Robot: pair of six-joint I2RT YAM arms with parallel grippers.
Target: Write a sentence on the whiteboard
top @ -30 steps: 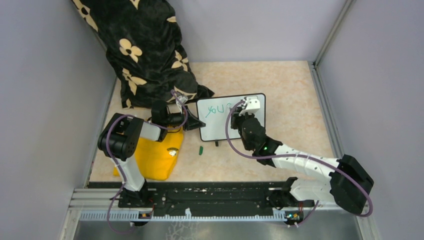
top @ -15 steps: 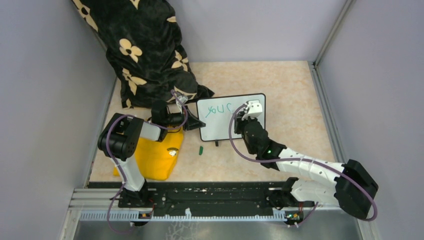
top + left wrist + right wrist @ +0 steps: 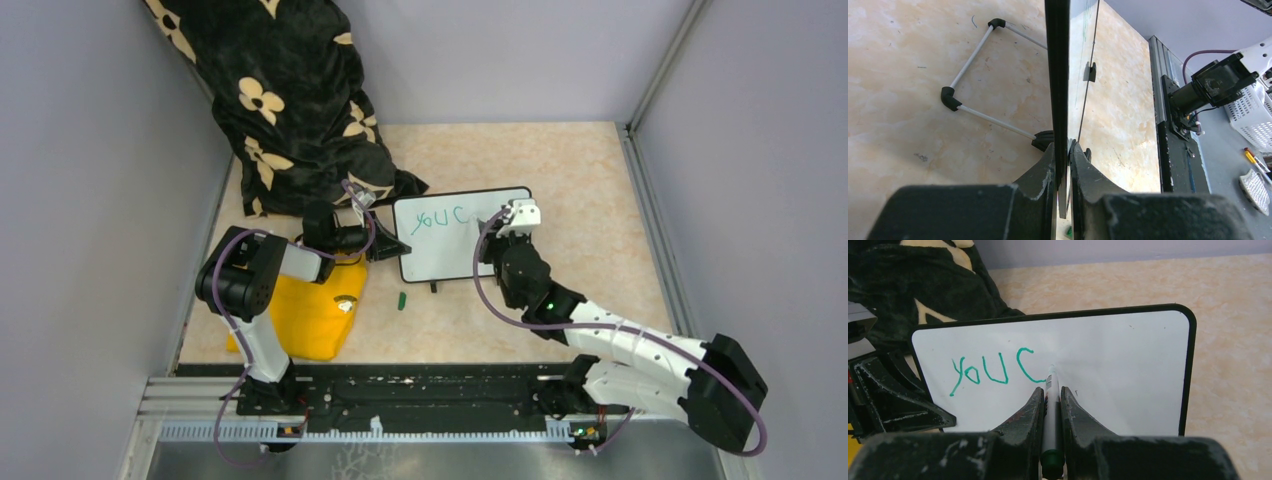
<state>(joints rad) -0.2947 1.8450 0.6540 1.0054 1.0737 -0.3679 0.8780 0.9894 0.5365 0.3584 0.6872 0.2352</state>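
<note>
**Where each thing sits**

You find the whiteboard (image 3: 435,255) standing in the middle of the surface (image 3: 580,190). Your left end effector (image 3: 392,246) clamps its left edge. Your right end effector (image 3: 1050,392) is before its right half and holds the marker (image 3: 1051,377), tip on the board, just right of the sentence (image 3: 441,219) in the upper left part. The heaped cloth (image 3: 290,110) lies behind the board, to the left. The flat cloth (image 3: 310,315) lies under the left arm. The small cap (image 3: 401,300) lies right of it, before the board's left corner.
</note>
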